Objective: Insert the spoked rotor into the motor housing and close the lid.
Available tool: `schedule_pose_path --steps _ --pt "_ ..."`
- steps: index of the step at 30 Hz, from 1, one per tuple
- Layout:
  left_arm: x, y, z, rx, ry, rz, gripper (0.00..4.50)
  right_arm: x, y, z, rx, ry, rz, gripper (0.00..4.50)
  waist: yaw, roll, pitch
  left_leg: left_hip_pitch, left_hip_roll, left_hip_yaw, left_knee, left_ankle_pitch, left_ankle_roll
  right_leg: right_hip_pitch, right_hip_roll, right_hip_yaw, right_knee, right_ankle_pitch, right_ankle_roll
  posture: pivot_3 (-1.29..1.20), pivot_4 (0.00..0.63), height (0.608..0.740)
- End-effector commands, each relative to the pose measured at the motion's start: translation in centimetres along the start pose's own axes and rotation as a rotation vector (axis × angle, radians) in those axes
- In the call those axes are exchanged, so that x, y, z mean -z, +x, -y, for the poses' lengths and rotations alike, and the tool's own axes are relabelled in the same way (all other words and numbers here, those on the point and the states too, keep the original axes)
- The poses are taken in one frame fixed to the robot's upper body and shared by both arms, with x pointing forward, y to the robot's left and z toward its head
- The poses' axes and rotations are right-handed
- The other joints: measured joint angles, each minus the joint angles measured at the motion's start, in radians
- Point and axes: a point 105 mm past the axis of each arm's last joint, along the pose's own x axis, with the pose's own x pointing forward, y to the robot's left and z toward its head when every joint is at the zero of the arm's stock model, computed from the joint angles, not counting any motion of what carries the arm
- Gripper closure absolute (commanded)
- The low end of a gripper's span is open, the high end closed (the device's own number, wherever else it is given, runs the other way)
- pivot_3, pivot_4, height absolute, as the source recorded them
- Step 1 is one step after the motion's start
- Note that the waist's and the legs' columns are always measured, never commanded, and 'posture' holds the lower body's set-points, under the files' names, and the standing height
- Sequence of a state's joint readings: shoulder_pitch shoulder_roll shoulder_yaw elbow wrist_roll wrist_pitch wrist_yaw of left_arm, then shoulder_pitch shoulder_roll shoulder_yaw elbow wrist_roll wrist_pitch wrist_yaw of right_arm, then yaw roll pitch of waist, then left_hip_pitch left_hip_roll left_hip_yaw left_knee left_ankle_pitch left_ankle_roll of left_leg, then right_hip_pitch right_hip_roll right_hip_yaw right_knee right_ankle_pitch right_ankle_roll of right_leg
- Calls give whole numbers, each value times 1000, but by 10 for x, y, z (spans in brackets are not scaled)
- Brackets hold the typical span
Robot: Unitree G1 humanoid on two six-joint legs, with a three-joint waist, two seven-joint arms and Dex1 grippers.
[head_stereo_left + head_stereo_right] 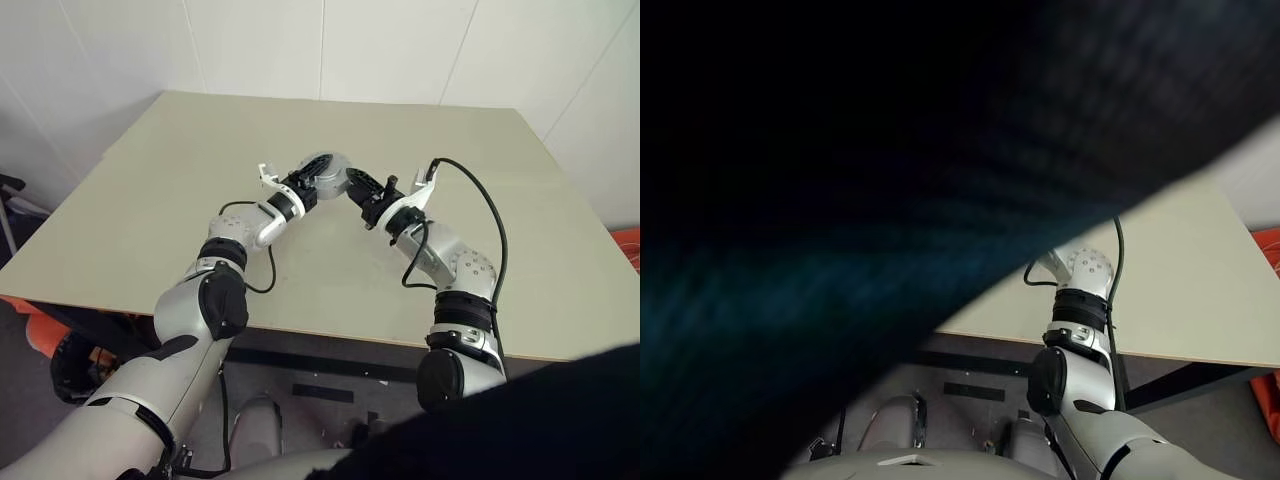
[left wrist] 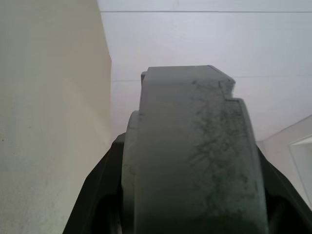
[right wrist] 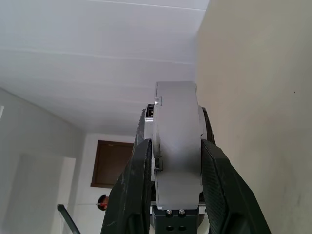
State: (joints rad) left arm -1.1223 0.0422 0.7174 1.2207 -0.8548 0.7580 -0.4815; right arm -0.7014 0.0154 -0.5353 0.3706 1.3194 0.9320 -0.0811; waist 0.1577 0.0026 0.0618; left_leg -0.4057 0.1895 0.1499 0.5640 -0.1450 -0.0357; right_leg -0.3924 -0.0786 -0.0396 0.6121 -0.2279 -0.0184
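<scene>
Left gripper (image 1: 308, 186), head view: black fingers clamped on a round grey metal disc (image 1: 322, 170), held above the beige table (image 1: 150, 200). Right gripper (image 1: 372, 207): fingers closed on the other side of that disc.

Left wrist view: grey disc (image 2: 192, 156) edge-on between the fingers (image 2: 92, 195).

Right wrist view: silver-grey round part (image 3: 176, 146) edge-on, pinched between the fingers (image 3: 134, 190).

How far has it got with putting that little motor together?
Far along, it seems. The motor is lifted off the table: the left gripper clamps one side of the grey disc, and the right gripper clamps the other side. It is one unit, and the lid looks closed. Whether the rotor is already inside I cannot tell.
</scene>
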Motion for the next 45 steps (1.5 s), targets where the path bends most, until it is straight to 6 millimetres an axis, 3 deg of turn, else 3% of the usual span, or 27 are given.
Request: schedule_pose_path --steps 1,3,6,11,14,19,21,26,31,39,45 --pt "-5 3 11 25 34 6 2422 -7 2 -22 -63 -114 21 2805 0 0 0 0 0 0 0 0 0 0 0 0 0 0 0 0 0 740" --pt "-6 2 12 27 34 7 2422 -13 2 -15 -22 -143 40 2805 0 0 0 0 0 0 0 0 0 0 0 0 0 0 0 0 0 740" --pt "-6 1 11 28 35 9 2422 -17 1 -13 -12 -191 49 2215 2 0 0 0 0 0 0 0 0 1 0 0 0 0 0 0 0 740" --pt "-6 1 10 27 35 9 2422 -20 2 -11 25 -275 55 530 2 0 0 0 0 0 0 0 0 1 0 -1 0 0 0 0 0 740" --pt "-8 0 9 20 57 13 2422 -28 0 -3 94 -406 76 530 2 0 0 0 0 0 0 0 0 1 0 -1 0 0 0 0 0 740" --pt "-22 -6 9 -11 206 45 2422 -60 -21 29 393 -1116 73 530 10 0 0 0 -1 -1 2 0 0 3 -1 -2 -1 0 0 0 0 740" --pt "-37 -11 19 -6 309 81 2422 -67 -31 36 421 -1214 58 530 10 0 0 0 0 -1 2 0 0 3 -1 -2 -2 1 1 0 0 740" --pt "-64 -20 32 -18 467 188 2422 -67 -36 38 404 -1244 52 530 0 -1 0 0 0 -1 2 0 1 3 -1 -2 -2 1 1 0 0 740" --pt "-102 -42 37 -108 597 336 2422 -73 -40 29 393 -1237 89 530 -4 -1 0 0 0 -1 4 -1 3 4 -1 -2 -2 0 0 0 0 740" --pt "-120 -66 17 -302 804 369 2422 -90 -43 -17 286 -1145 217 530 -3 -1 0 0 0 -1 10 -4 8 6 -2 -1 -1 -2 -3 0 0 740" --pt "-128 -86 -8 -428 861 382 2422 -95 -47 -31 266 -1123 255 530 -5 -1 1 1 0 -1 12 -5 10 7 -2 -1 1 -2 -3 0 0 740"
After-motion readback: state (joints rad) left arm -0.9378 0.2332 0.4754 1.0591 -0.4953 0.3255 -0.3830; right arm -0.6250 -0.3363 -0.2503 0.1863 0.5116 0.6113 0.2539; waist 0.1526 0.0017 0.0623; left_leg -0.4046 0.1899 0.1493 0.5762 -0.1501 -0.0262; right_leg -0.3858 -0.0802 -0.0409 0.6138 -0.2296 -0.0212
